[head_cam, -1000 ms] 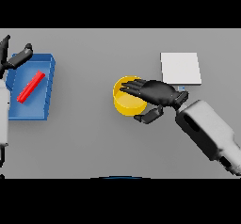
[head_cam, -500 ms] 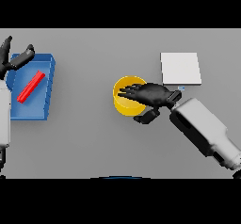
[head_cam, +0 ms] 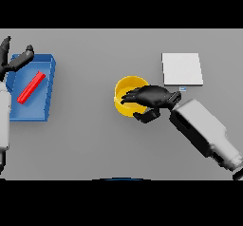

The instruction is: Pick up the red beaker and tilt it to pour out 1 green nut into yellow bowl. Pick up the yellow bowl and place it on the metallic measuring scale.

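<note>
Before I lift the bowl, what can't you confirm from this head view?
- Inside of the yellow bowl: partly covered by the right hand; no green nut can be made out.
- Left hand: cut off by the left edge.
- Red beaker: contents too small to see.

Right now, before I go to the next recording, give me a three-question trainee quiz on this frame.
1. True or false: the yellow bowl sits on the scale.
2. Which hand is at the bowl? A) left hand B) right hand
3. Fill in: the red beaker lies in the ___ tray.

Key: 1 false, it is on the table beside the scale; 2 B, fingers over the rim; 3 blue.
</note>
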